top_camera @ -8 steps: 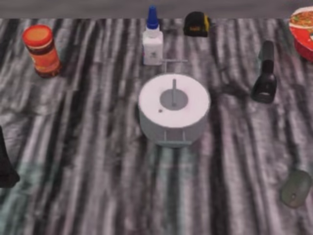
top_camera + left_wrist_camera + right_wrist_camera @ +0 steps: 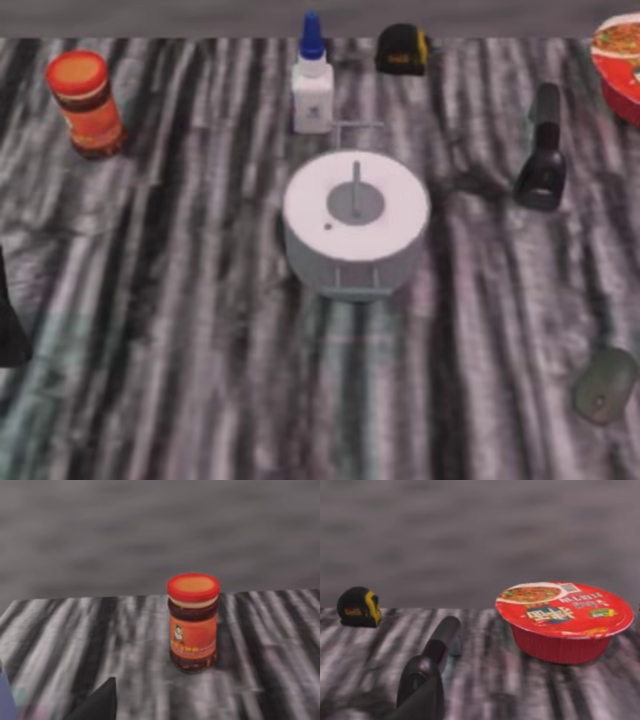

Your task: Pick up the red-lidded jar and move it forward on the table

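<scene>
Red-lidded jar [image 2: 86,103]: upright on our counter [image 2: 200,380], far left corner, untouched.
Left tool [image 2: 8,330]: counter's left edge; opening, we cannot tell.
Right tool: unseen from above.

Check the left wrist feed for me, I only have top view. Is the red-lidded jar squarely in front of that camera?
Observer: Roughly centred. The red-lidded jar stands upright with nothing touching it, and the left arm at your left edge faces it.
Operator: Label side?
Observer: Its label faces the wrist camera and has a small portrait on it.
Operator: Right wrist?
Observer: It shows the whole red bowl that your view crops. The bowl's printed lid is sealed.
</scene>
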`<state>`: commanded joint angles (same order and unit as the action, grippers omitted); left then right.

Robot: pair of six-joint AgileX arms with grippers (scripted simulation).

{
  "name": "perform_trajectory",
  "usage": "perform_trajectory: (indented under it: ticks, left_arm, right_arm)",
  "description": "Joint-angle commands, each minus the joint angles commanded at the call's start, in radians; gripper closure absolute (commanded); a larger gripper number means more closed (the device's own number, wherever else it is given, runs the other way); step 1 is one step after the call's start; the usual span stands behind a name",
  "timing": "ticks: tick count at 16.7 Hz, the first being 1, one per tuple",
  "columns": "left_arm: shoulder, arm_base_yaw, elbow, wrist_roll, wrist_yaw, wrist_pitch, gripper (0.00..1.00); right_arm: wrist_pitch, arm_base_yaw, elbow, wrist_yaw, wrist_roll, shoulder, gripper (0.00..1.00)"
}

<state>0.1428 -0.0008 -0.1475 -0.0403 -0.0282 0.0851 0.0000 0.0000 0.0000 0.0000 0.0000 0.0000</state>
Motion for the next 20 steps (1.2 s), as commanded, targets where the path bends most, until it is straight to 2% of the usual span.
perform_trajectory:
  ticks: [8,14,20]
  left_arm:
    - [0.567,-0.006,-0.522,-0.163,-0.106,0.324,0.0]
    - [1.162,0.003,-1.042,-0.336,-0.189,0.643,0.0]
    - [1.755,0.027,-1.595,-0.517,-0.244,0.935,0.0]
  right_arm:
    - [0.0,0.0,0.0,0.0,0.0,0.0,0.0]
    - [0.0,0.0,0.0,0.0,0.0,0.0,0.0]
    - [0.0,0.0,0.0,0.0,0.0,0.0,0.0]
